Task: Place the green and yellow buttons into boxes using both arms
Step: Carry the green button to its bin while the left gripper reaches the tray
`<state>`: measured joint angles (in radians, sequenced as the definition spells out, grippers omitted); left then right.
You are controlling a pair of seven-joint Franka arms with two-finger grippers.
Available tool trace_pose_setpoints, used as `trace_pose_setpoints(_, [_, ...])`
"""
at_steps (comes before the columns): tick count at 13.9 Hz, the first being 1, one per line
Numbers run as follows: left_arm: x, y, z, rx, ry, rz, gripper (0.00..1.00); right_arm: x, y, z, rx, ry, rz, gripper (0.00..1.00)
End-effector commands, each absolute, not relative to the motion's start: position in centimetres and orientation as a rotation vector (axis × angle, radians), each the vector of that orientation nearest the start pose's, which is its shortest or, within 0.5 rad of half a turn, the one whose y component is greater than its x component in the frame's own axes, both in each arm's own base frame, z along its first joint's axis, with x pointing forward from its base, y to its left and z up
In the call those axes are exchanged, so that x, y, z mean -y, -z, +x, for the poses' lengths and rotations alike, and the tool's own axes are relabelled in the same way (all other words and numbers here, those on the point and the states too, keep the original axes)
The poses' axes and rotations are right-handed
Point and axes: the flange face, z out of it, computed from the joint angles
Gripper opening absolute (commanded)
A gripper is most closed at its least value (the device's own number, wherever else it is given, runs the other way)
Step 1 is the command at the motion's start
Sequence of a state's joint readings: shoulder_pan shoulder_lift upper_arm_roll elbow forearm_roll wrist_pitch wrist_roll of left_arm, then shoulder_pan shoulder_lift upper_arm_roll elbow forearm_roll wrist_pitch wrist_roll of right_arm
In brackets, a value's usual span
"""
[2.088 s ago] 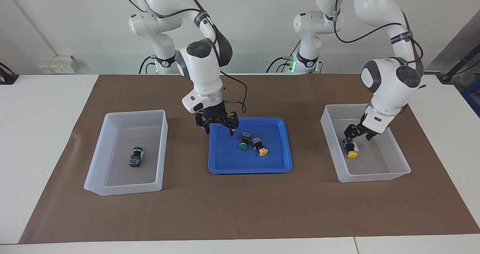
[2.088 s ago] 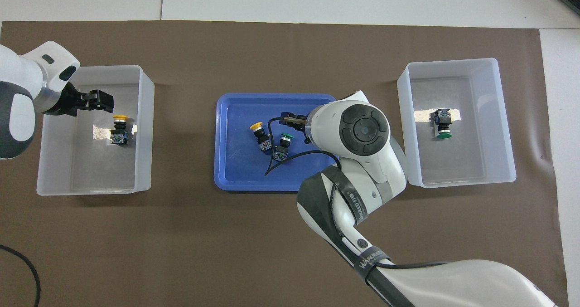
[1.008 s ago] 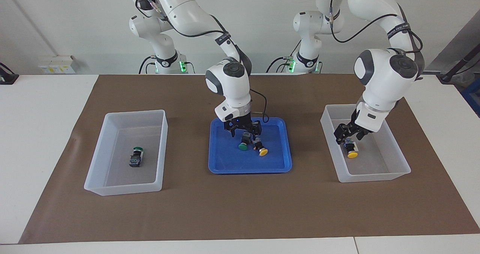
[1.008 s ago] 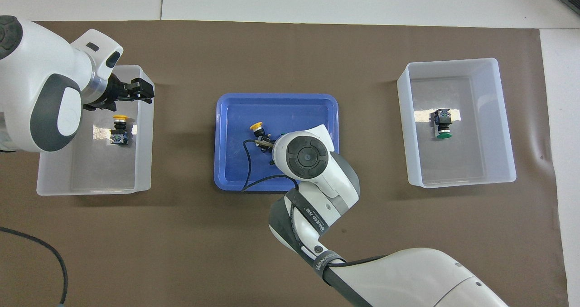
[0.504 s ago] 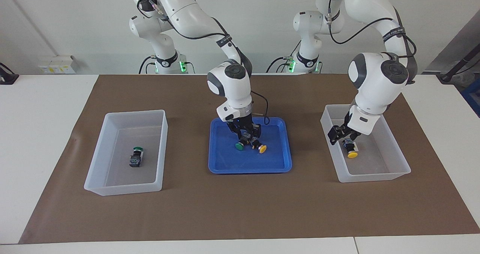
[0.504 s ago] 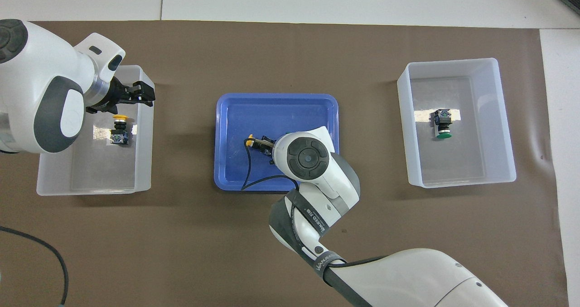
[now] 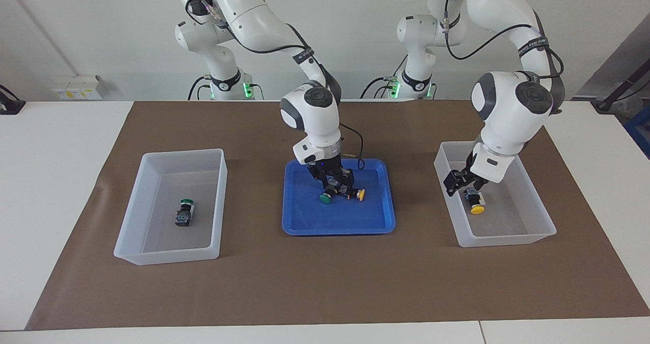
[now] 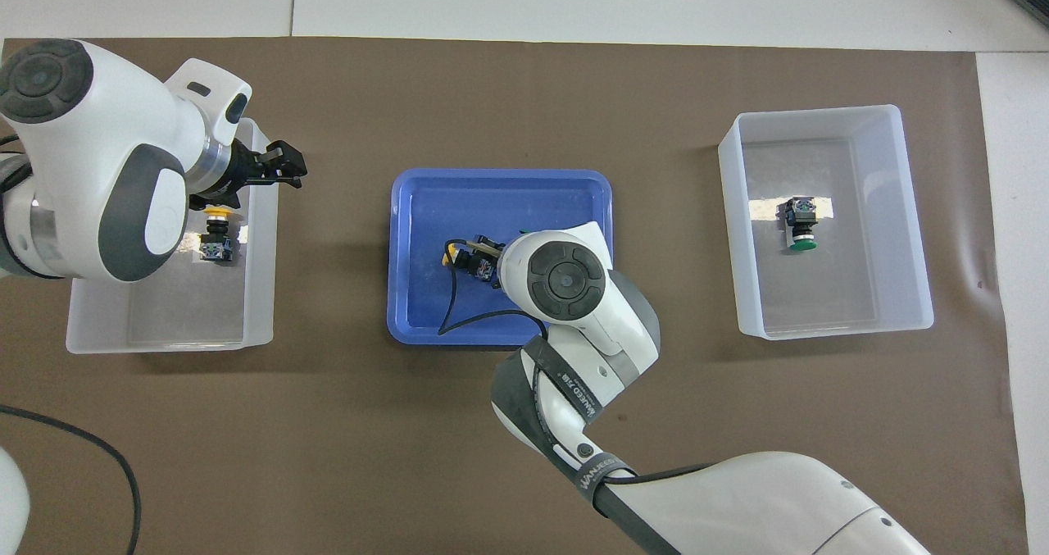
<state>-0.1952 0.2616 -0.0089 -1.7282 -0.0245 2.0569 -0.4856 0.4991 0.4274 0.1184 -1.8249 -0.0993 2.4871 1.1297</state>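
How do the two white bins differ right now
The bin toward the right arm's end holds a green button; the bin toward the left arm's end holds a yellow button. The left gripper hangs over its bin's rim, fingers apart and holding nothing; no gripper is over the green-button bin, since the right gripper is down in the blue tray. Both bins are translucent white, rectangular and hold one button each.

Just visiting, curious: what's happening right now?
Right gripper shut on green button in blue tray. Left gripper open over box. Yellow button crowds the grip.
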Motion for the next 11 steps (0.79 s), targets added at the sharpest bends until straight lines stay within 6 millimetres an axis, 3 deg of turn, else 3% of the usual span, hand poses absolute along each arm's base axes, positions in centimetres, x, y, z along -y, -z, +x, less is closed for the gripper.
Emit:
trace_pose_setpoints(1, [16.1, -43.5, 61.7, 0.586, 0.106, -3.148, 0.88, -36.2, -36.2, 54.9, -0.661, 0.293, -2.909, 0.0])
trace_pose_setpoints(4, [20.4, -42.2, 59.3, 0.794, 0.06, -3.099, 0.87, -33.8, -37.9, 55.5, -0.618, 0.279, -2.965, 0.0])
trace_pose_setpoints(8, [25.4, -39.9, 55.8, 1.363, 0.066, -2.925, 0.87, -25.7, -42.8, 58.0, -0.505, 0.301, -3.044, 0.0])
trace_pose_setpoints(11, [27.6, -39.6, 55.0, 1.707, 0.076, -2.777, 0.88, -16.8, -44.4, 60.7, -0.342, 0.319, -3.109, 0.0])
